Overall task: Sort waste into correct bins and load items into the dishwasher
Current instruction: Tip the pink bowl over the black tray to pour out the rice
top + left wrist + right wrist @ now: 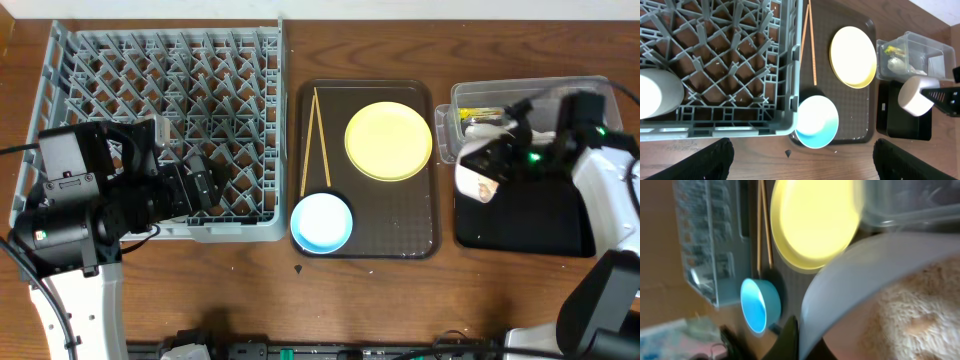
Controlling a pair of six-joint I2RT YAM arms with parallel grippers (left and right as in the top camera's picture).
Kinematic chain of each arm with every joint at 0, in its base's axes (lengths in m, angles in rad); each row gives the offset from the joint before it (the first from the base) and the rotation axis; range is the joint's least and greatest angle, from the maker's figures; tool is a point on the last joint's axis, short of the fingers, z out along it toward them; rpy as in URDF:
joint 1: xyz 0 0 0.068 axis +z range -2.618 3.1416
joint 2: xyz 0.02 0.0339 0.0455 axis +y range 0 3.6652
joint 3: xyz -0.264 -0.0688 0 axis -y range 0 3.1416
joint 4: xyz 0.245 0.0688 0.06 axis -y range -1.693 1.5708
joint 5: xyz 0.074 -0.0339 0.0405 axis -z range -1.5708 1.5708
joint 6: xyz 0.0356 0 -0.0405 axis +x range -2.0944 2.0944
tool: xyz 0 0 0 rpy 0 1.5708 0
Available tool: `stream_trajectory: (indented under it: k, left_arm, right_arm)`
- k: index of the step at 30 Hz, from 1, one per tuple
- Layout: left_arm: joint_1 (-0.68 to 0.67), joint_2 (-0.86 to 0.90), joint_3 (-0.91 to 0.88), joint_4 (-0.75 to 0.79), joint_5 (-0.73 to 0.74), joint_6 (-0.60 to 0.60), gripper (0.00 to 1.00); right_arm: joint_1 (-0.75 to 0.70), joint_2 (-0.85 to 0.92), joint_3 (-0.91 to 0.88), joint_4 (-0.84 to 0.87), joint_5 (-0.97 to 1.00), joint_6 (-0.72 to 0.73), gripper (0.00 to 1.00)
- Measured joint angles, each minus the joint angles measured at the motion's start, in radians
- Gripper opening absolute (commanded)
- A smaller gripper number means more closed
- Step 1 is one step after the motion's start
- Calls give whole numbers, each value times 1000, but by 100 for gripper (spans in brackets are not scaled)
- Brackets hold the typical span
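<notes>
My right gripper is shut on the rim of the white bowl and holds it tilted over the black tray. In the right wrist view the bowl holds whitish rice scraps. The clear tub holds the green-and-yellow wrapper and white tissue. The yellow plate, chopsticks and blue bowl lie on the brown serving tray. My left gripper is open and empty above the grey dish rack's front right corner. A white cup stands in the rack.
A small dark speck lies on the wooden table in front of the brown tray. The rack fills the left side. The tub and black tray stand close together at the right edge.
</notes>
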Motion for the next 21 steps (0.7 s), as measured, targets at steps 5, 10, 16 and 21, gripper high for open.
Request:
stream_trajectory:
  k: [5,10,16,21]
  left_arm:
    - [0,0,0,0,0,0,90]
    - [0,0,0,1,0,0,90]
    - [0,0,0,0,0,0,90]
    - [0,0,0,0,0,0,90]
  right_arm:
    - [-222,3,-248,271,-291,-21,1]
    - [-348,3,-293,297,-425,-42,1]
    - [-367,3,-293,332,-536,-47,1]
    - [-367,3,-294,306,-504,0,1]
